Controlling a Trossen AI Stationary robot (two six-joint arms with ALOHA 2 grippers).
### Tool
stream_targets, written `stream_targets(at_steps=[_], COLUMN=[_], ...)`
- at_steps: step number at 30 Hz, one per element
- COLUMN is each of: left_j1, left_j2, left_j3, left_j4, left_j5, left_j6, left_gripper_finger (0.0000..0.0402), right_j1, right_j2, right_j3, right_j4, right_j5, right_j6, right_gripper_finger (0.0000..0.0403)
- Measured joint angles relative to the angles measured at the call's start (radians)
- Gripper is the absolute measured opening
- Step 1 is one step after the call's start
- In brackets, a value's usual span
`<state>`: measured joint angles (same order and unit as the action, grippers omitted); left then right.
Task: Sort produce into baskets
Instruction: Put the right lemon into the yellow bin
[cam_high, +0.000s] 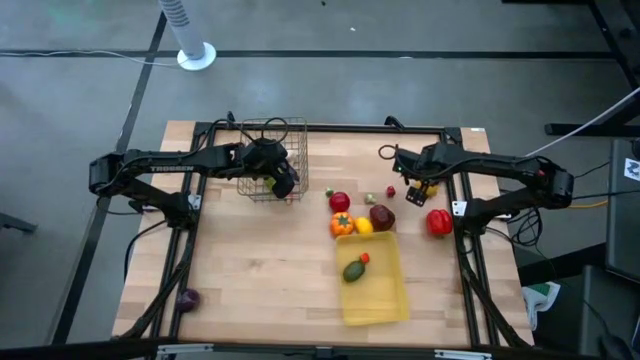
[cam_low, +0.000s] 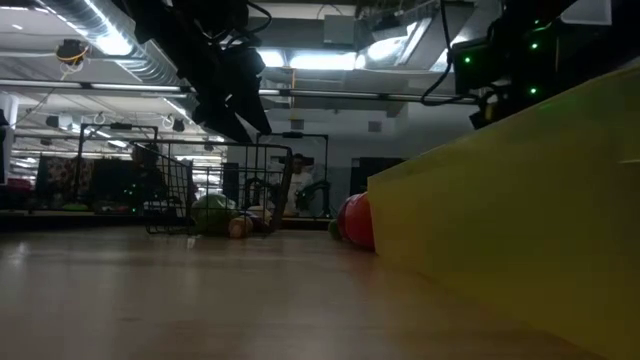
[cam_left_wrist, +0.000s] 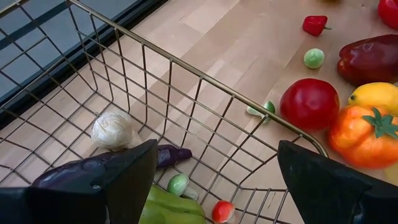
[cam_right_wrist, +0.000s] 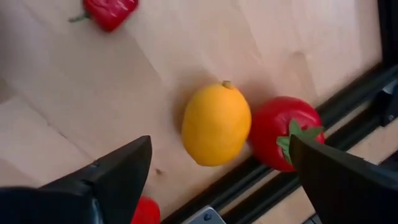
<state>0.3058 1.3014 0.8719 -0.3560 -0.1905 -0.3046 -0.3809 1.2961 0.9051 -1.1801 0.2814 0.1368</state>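
While above lemon (cam_right_wrist: 216, 124), right end effector (cam_right_wrist: 217, 180) agape.

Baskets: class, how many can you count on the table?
2. The wire-mesh basket stands at the table's upper left in the high view; the yellow tray lies lower, right of centre. None seems hidden.

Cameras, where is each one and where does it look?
High: overhead, looking straight down; both arms.
Low: tabletop height, looking level; translucent yellow plastic tray, left arm overhead.
Left wrist: left arm, facing brass-coloured wire-mesh basket; own fingers.
Right wrist: right arm, facing yellow toy lemon; own fingers.
High and left wrist share the basket.
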Motion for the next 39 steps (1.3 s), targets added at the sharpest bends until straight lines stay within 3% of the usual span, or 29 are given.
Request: stream_targets(at_steps=[16, 28, 39], left_j1=[0.000, 0.000, 0.000], left_j2=[0.000, 0.000, 0.000], left_j3=[0.000, 0.000, 0.000], left_j4=[0.000, 0.000, -0.001], left_j5=[0.000, 0.000, 0.000], left_j6=[-0.009, -0.018, -0.018], left_gripper_finger=[0.0328, 0.0328, 0.0328], right_j1=[0.000, -0.015, -0.101], right_j2=[0.020, 0.190, 0.296], right_j3=[0.000, 0.000, 0.000], right_j4=[0.050, 0.021, 0.028], right_j5=[0.049, 0.104, 0.100], right_j6=[-0.093, -0.118, -0.118], right_gripper_finger=[0.0356, 0.0356, 0.0356])
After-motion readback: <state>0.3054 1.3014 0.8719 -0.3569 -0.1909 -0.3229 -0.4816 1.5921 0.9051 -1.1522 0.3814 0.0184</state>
